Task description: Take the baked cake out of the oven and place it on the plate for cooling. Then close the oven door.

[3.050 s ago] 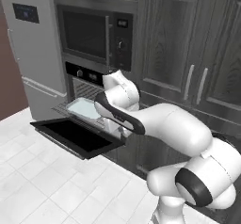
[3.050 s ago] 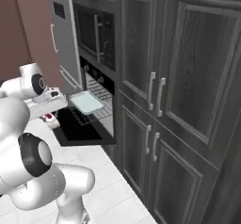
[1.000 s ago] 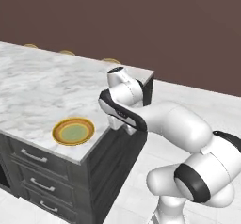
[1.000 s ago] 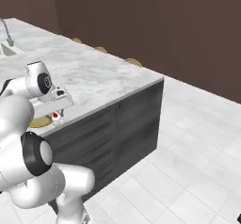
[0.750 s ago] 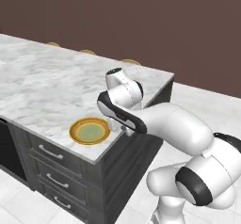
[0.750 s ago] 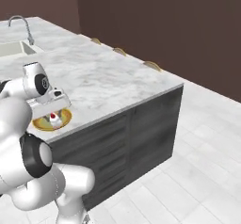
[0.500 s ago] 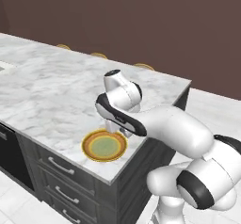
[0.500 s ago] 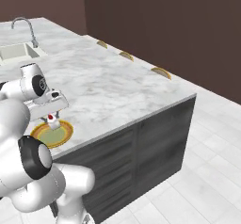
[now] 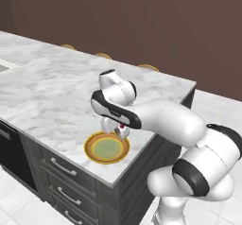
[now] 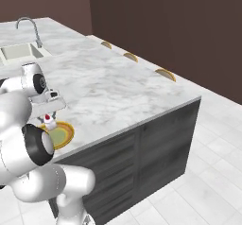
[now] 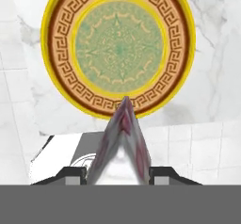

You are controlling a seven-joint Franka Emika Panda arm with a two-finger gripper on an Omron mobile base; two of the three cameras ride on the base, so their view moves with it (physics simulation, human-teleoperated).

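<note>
- One wedge of cake [image 11: 123, 140] is pinched between the jaws of the gripper [image 9: 121, 130], which are closed on its sides
- Seen along the hand, the slice's long axis runs straight away from the hand, its narrow tip aimed at the near rim of the plate [image 11: 52, 58], the wide end back between the fingers
- From the left base camera the cake [image 9: 122, 127] hangs just above the far edge of the plate [image 9: 93, 149]; from the right one it [image 10: 48, 120] sits over the plate's [image 10: 65, 134] rim nearest the arm, a small white piece with a red dot on top
- Up close the slice looks pale grey-white with reddish-pink streaks down its sloping faces; I cannot tell whether it touches the plate
- No writing, brand or label can be read anywhere; the plate carries only pattern: a yellow rim, a dark brown ring, an orange band of Greek key, and a green centre with a faint medallion
- Plate lies flat on the marble counter [image 9: 42, 91] near the corner of the island, above dark drawers [image 9: 61, 172] with silver bar handles
- Farther along the same counter a sink [image 10: 16, 53] with a curved tap [image 10: 29, 28] is set in
</note>
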